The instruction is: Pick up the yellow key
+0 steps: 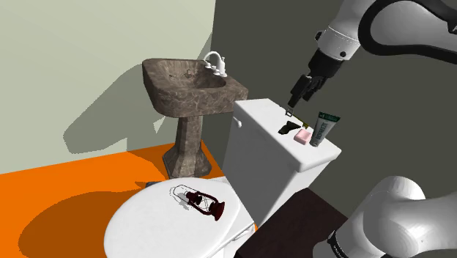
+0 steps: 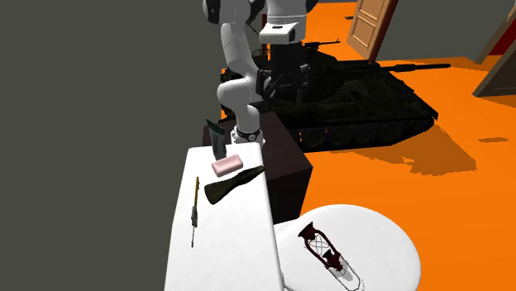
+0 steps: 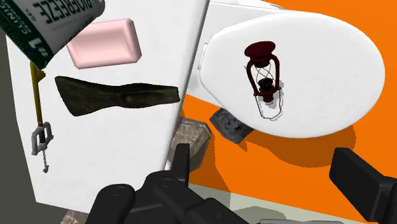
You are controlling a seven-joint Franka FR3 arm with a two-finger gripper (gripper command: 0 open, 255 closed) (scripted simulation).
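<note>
Claw [image 1: 296, 101] spread above tank [image 1: 256, 143], yellow key [image 3: 38, 108] beside dark wedge [image 3: 118, 95], pink soap [image 3: 105, 43]

In the wrist view the tube [image 3: 54, 25] runs off the edge and hides one end of the key [image 3: 38, 108]. In the shoulder view the key, at 11 o'clock from the soap [image 1: 302, 136], is small but can be made out.

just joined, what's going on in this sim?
The Franka's gripper hangs open over the white toilet tank lid, holding nothing. The yellow key lies on that lid, alongside a dark wedge-shaped object, a pink soap bar and a tube. The key is not yet grasped.
</note>
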